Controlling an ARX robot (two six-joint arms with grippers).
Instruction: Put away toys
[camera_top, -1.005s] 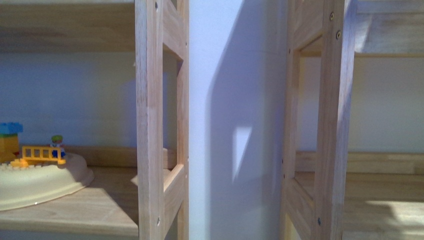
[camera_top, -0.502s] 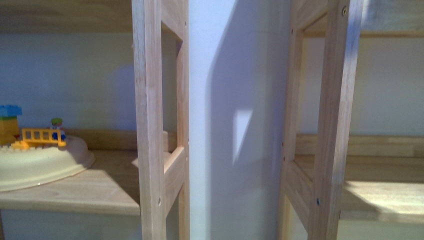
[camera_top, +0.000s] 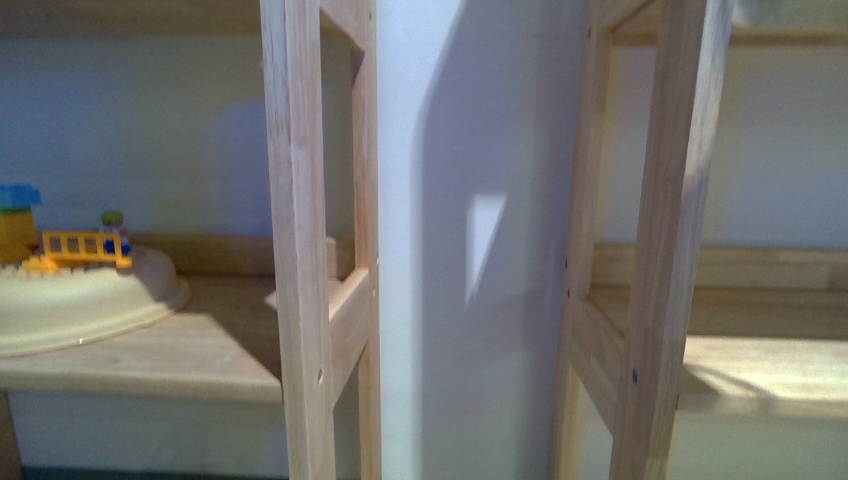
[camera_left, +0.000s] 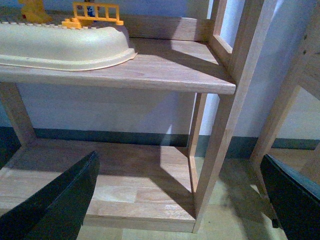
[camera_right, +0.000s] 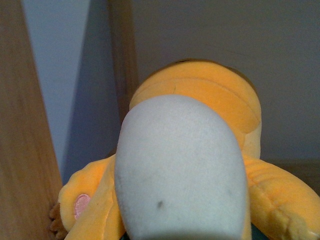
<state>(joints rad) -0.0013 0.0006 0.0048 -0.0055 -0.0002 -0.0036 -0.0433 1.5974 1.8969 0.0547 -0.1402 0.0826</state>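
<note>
Left gripper (camera_left: 178, 156): two fingers (camera_left: 60, 205) in view, both matte black, smooth-surfaced and wedge-shaped, broad at the base and narrowing to a blunt tip. Edges are straight and clean. One finger carries a faint bluish sheen along its upper face.

Wooden shelf units (camera_top: 300, 250) stand against a sunlit white wall (camera_top: 470, 150).

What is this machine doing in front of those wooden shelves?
It is tidying toys away. The right arm seems to be carrying an orange plush toy, which fills that wrist's camera beside a shelf post. The left gripper is open and empty, facing the wooden shelves, where a cream base with building blocks sits.
</note>
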